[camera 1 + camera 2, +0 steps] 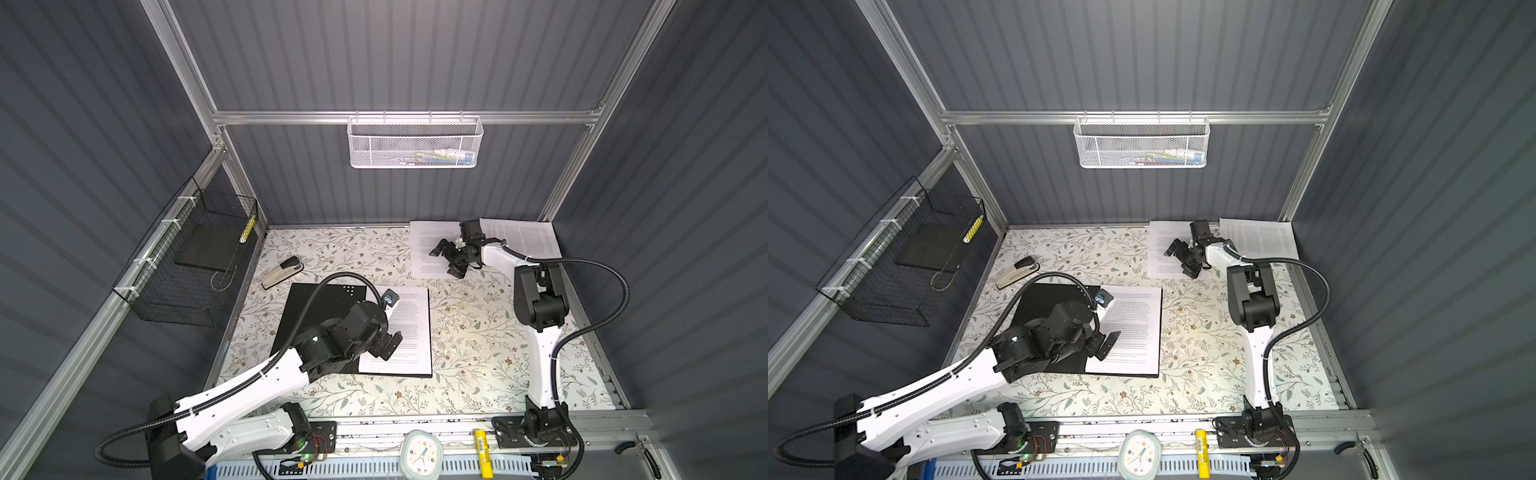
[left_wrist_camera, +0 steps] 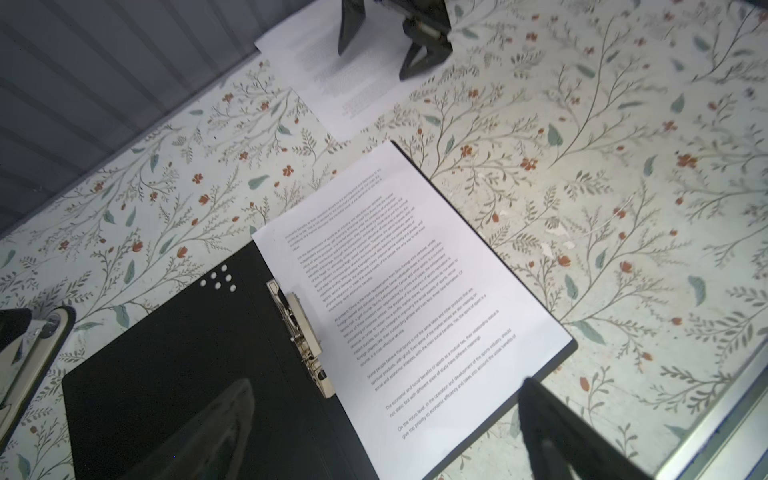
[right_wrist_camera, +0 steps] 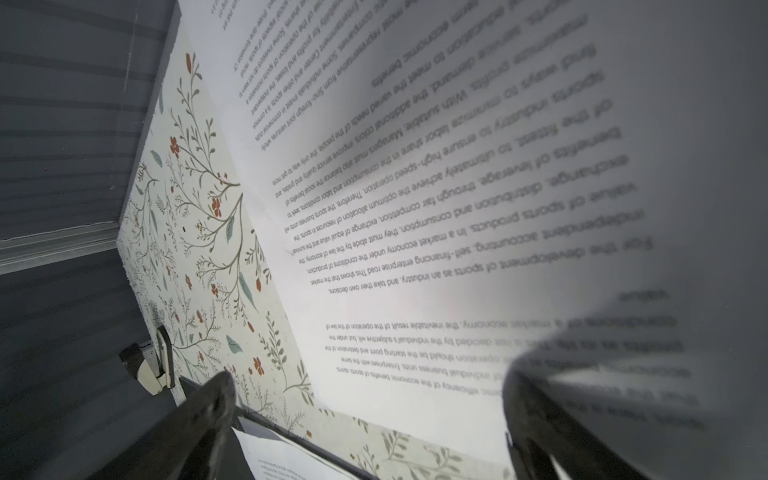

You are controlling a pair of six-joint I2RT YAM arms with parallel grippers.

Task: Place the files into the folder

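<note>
Fingers of the left gripper: spread as wide as they go, nothing between them; poised above the near half of the folder

Folder: lies open and flat, black inside upward; spine, its long axis, runs from the near edge toward the back wall with a slight tilt; no lettering shows on the inside

Metal clip: set along the folder's spine

White dots: six, at the far corner of the folder's left leaf

Filed sheet: white, on the folder's right leaf, long axis parallel to the spine, head of the text at the far end; legible lines include "Some people believe that sports" and "On the micro level"

Right gripper: beyond the folder's far right corner, jaws wide apart and empty, above a loose sheet; contact with the paper cannot be told

Loose sheet: long axis roughly parallel to the folder's spine; legible in the right wrist view, "For the development of sports as an industry"

Second loose sheet: farther right, well apart from the folder, text too small to read

Stapler: just beyond the folder's far left corner

Clock: nearer than the folder's near edge, dial markings unreadable
</note>
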